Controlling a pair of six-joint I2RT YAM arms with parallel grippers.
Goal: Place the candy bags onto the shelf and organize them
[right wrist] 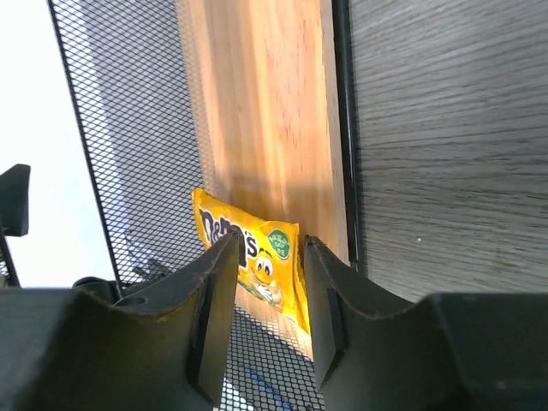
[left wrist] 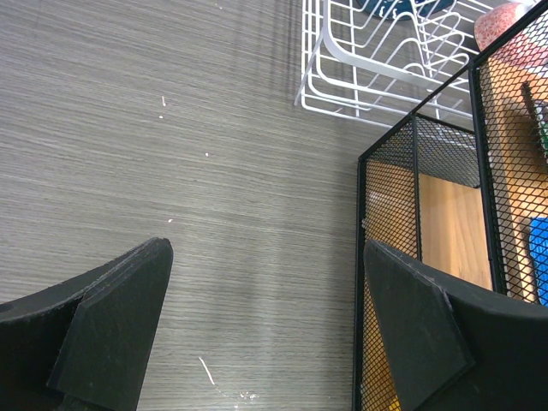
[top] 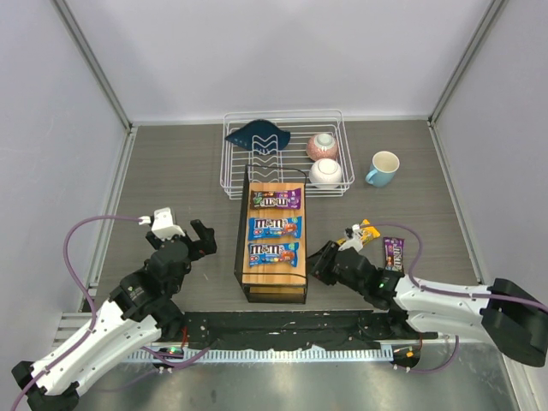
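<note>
On the shelf's (top: 257, 272) top plank a purple bag (top: 276, 199) and two blue bags (top: 275, 227) (top: 274, 253) lie flat in a column, long axes across the plank, so that part looks done. Low at the shelf's right side, the right claw (right wrist: 265, 282) stands part open around a yellow bag (right wrist: 248, 248) on what I take for the lower plank; the bag looks free, not pinched. It sits askew, its long axis slanting off the plank's edge. A loose purple bag (top: 393, 253) and what seems a second yellow bag (top: 368, 230) wait on the worktop (top: 171, 163). The left claw (left wrist: 265, 291) hangs wide open, empty.
</note>
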